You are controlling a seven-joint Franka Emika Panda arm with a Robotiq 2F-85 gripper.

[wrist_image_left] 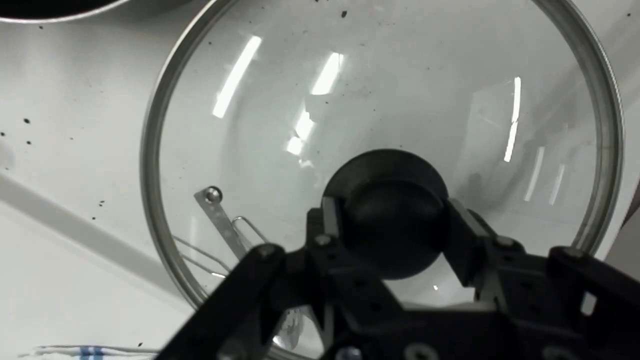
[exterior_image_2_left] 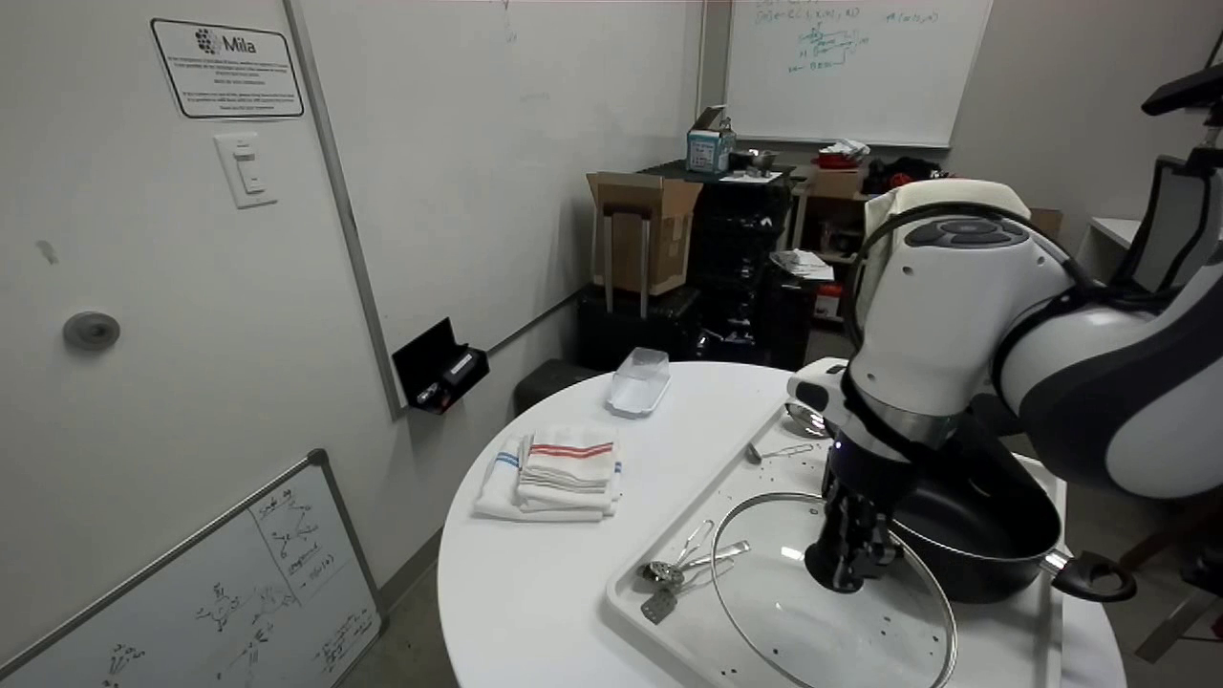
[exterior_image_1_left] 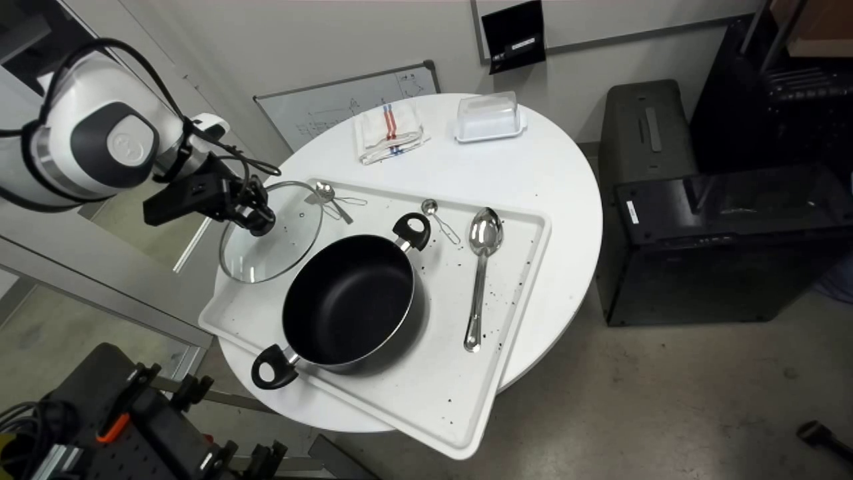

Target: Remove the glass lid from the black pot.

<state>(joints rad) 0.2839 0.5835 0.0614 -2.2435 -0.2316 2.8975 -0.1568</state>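
wrist view: downturned tool (wrist_image_left: 397,232) clasps lid knob (wrist_image_left: 390,212).

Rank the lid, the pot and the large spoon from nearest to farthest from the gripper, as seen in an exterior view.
In an exterior view:
1. Lid: held in the gripper, off the pot.
2. Pot: below and right of the gripper in the picture.
3. Large spoon: past the pot, toward the picture's right side of the tray.
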